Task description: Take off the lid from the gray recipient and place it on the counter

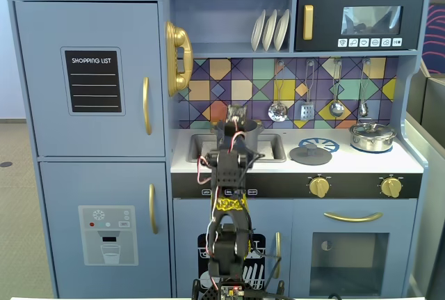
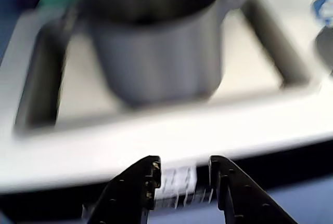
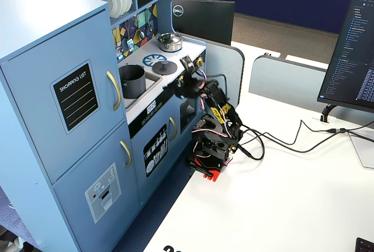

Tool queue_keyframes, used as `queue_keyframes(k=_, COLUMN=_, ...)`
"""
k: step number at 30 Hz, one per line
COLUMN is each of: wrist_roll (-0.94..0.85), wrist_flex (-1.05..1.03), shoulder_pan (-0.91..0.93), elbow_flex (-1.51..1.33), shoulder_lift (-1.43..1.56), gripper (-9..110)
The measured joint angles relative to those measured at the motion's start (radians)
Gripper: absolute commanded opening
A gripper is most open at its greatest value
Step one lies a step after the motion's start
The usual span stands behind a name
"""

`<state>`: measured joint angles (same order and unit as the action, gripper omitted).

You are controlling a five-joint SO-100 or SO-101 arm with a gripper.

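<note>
Matte dark-gray cylindrical pot (image 1: 245,133) stood uncovered in recessed sink (image 1: 272,148) of pale gray-white toy-kitchen counter (image 1: 410,162); same open pot (image 2: 156,47) filled upper half of wrist view, blurred, interior dark. Flat round dark-gray lid with small central knob (image 1: 311,153) lay on counter right of sink in a fixed view, resting partly over blue printed burner ring (image 1: 324,144); apart from pot. Seen also in another fixed view as dark disc (image 3: 165,68) just beyond sink. Shiny silver pot with own lid (image 1: 372,136) sat farther right on counter, near backsplash.

Black two-finger gripper (image 2: 183,173) hung in front of counter edge, below and before pot; fingers (image 2: 139,180) parted, nothing between them, touching nothing. In another fixed view gripper (image 3: 179,87) poised beside counter front, arm base on white table (image 3: 280,205).
</note>
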<state>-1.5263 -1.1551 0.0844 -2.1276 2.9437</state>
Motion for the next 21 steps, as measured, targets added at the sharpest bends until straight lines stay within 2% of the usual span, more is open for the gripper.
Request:
queue_keyframes(k=4, wrist_roll=-0.043, wrist_flex=-0.012, shoulder_pan=-0.038, elbow_flex=-0.187, shoulder_lift=0.029, gripper=0)
queue_keyframes(k=14, wrist_roll=-0.184, wrist_flex=0.118, shoulder_pan=-0.077, elbow_flex=-0.693, shoulder_lift=0.12, gripper=0)
queue_keyframes(k=21, wrist_roll=-0.189, wrist_flex=0.044, shoulder_pan=-0.063, elbow_flex=-0.868, shoulder_lift=0.218, gripper=0)
